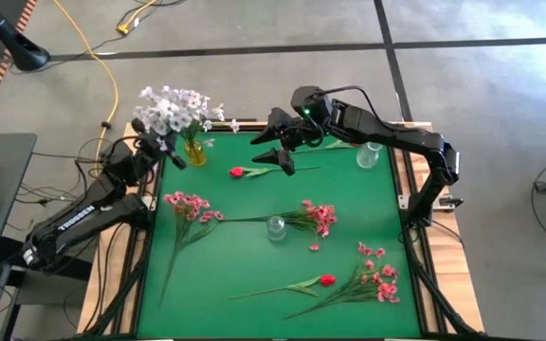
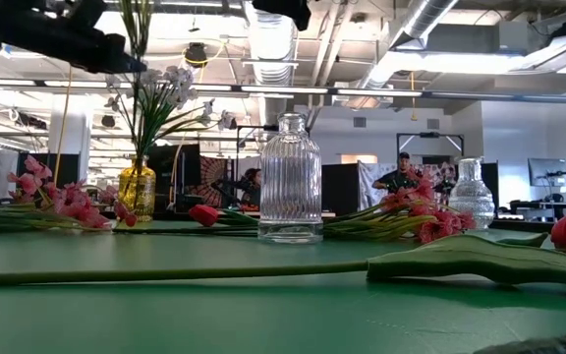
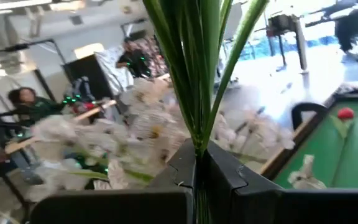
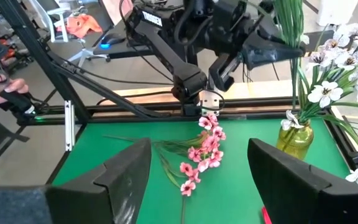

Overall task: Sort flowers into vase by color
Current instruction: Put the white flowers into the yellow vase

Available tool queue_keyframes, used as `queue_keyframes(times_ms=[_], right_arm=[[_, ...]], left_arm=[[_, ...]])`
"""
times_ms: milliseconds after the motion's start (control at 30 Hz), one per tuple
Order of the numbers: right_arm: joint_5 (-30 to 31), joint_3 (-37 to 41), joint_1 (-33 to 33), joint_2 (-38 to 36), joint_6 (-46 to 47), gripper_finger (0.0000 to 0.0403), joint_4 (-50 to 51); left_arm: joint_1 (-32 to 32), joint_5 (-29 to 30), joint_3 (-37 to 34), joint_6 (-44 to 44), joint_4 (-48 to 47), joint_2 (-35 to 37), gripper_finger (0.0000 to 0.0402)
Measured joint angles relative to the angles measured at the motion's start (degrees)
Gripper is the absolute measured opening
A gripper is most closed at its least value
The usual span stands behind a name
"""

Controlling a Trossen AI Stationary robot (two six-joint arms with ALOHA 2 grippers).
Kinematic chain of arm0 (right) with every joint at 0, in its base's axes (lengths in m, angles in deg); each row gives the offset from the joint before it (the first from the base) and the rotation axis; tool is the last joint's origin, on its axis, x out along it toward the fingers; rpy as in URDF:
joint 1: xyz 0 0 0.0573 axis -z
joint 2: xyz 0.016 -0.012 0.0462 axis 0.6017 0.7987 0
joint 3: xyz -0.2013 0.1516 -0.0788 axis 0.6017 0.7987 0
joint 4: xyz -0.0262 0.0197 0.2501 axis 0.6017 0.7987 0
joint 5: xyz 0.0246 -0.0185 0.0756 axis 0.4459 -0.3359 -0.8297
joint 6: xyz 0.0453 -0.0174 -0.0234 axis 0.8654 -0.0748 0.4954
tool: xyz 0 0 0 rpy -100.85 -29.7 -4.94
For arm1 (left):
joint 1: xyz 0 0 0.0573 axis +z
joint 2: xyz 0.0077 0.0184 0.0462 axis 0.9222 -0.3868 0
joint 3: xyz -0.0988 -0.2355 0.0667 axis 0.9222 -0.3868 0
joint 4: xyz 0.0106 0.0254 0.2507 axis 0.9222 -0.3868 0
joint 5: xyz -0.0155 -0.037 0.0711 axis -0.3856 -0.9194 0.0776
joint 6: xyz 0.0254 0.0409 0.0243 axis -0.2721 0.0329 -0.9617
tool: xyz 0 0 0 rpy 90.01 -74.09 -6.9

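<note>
A yellow vase at the table's far left holds whitish flowers. My left gripper stands beside it, shut on a bunch of their green stems. Below the fingers these stems run down to the vase's mouth. My right gripper hangs open and empty above the far middle of the table. Three red flowers and three pink sprays lie flat on the green mat. Two clear vases stand upright. My left gripper pinches the bunch of green stems between its two fingers, partway up, above the yellow vase. The fingers come in level from the table's left side and lie across the stems. The stems stand upright and fan out above the fingers.
A red flower lies across the green mat's near middle. Wooden boards edge the table. In the low view the ribbed clear vase stands in the middle, with people at desks in the room far behind.
</note>
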Motion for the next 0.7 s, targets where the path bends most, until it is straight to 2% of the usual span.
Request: queue_keyframes(times_ms=[200, 367, 500, 700], right_arm=[[0.0, 0.0, 0.0, 0.0, 0.0, 0.0295, 0.0], [0.0, 0.0, 0.0, 0.0, 0.0, 0.0295, 0.3], [0.0, 0.0, 0.0, 0.0, 0.0, 0.0295, 1.2], [0.0, 0.0, -0.8, 0.0, -0.6, 0.0295, 2.4]], left_arm=[[0.0, 1.2, -0.2, 2.0, -2.3, 1.0, 0.0], [0.0, 1.5, -3.4, 8.1, 3.6, 2.1, 0.0], [0.0, 5.1, -6.9, 12.4, 9.1, 5.2, 0.0], [0.0, 8.9, -8.7, 14.3, 8.4, 10.1, 0.0]])
